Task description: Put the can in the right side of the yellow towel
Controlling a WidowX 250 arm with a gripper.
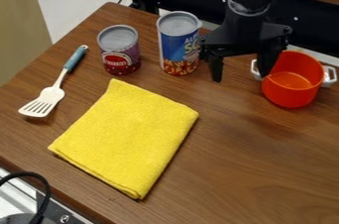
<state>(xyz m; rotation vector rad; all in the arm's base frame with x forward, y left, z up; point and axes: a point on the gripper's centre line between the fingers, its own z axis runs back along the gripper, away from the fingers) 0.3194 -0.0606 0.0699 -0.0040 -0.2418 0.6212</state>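
Note:
My gripper (pixel 240 72) hangs at the upper right of the table, open, with nothing between its fingers. Its left finger is just right of a tall blue can (pixel 177 44), and its right finger overlaps the left edge of the orange pot in view. Left of the tall can stands a shorter can (pixel 119 52) with a red and purple label. Both cans are upright behind the yellow towel (pixel 129 138), which lies flat and folded at the left centre.
The orange pot (pixel 290 90) with white handles stands at the right. A white slotted spatula (pixel 45 100) with a blue-grey handle lies left of the towel. The wooden table (pixel 252 178) has its left edge running diagonally, with a black cable (pixel 43 188) beyond the lower-left corner.

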